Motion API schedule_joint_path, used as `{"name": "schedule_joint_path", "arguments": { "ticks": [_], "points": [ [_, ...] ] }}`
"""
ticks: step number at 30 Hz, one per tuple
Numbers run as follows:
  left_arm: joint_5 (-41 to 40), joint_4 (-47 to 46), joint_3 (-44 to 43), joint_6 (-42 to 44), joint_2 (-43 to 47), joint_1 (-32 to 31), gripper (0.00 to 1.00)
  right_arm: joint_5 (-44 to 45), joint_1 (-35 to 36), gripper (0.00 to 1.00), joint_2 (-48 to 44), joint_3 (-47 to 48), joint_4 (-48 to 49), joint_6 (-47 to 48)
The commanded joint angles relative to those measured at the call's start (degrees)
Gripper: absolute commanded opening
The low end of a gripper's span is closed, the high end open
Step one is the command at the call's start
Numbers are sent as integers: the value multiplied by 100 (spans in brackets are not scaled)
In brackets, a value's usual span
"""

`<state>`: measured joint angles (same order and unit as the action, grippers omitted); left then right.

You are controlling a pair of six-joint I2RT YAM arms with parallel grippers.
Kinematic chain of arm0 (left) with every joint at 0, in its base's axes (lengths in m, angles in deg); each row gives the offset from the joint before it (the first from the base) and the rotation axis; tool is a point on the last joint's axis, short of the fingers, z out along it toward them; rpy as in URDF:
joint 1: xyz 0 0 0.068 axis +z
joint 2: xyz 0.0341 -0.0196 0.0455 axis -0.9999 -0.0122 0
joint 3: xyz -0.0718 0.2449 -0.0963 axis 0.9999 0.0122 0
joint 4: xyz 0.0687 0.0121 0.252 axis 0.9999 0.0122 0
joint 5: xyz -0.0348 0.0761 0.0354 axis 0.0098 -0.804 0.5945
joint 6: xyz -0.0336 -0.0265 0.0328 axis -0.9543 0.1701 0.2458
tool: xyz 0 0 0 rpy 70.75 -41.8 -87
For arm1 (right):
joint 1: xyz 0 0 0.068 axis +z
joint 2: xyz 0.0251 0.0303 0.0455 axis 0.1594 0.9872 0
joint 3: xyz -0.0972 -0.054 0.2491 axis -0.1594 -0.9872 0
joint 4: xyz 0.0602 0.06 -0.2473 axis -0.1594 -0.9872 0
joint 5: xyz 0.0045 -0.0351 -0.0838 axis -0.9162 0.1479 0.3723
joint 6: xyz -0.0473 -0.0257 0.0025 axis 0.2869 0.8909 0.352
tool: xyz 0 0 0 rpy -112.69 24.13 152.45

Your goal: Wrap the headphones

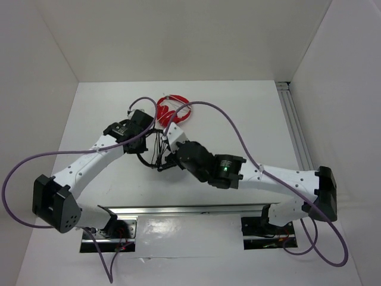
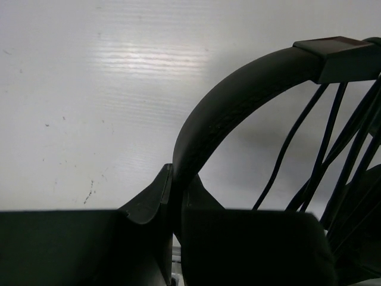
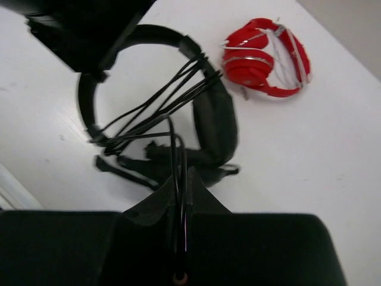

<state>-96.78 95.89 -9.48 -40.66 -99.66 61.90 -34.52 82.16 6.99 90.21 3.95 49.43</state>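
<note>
The black headphones (image 3: 214,122) are held up above the white table, their thin dark cable (image 3: 161,101) wound in several strands across the round headband (image 2: 238,95). My left gripper (image 2: 177,179) is shut on the headband and holds it; it shows at mid table in the top view (image 1: 150,132). My right gripper (image 3: 181,173) is shut on a loop of the cable, just near of the earcup. In the top view the right gripper (image 1: 168,159) sits close to the right of the headphones (image 1: 152,152).
Red headphones (image 3: 266,64) lie on the table beyond and right of the black ones; they also show in the top view (image 1: 174,109). White walls enclose the table. An aluminium rail (image 1: 296,131) runs along the right side.
</note>
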Motion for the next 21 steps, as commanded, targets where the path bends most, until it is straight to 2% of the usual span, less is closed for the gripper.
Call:
{"name": "schedule_joint_path", "arguments": {
  "ticks": [1, 3, 8, 12, 15, 18, 21],
  "points": [
    [375, -294, 208, 525, 399, -448, 0, -821, -154, 0, -445, 91, -212, 1358],
    [375, -294, 271, 596, 486, -678, 0, -1262, -154, 0, -673, -103, -98, 1903],
    [690, -294, 412, 868, 549, -1223, 0, -1587, -943, 0, -736, -217, 69, 2275],
    [639, -110, 333, 868, 785, -1460, 0, -1806, -1629, 0, -613, -515, 201, 2328],
    [568, 188, 140, 868, 970, -1602, 0, -2184, -2130, 0, -613, -980, 684, 2250],
    [805, 443, -45, 946, 1181, -1777, 0, -2317, -2403, 0, -613, -1105, 1027, 2179],
    [1376, 444, -176, 1088, 1409, -1944, 0, -2668, -2606, 0, -446, -1044, 1028, 2003]
  ]
}}
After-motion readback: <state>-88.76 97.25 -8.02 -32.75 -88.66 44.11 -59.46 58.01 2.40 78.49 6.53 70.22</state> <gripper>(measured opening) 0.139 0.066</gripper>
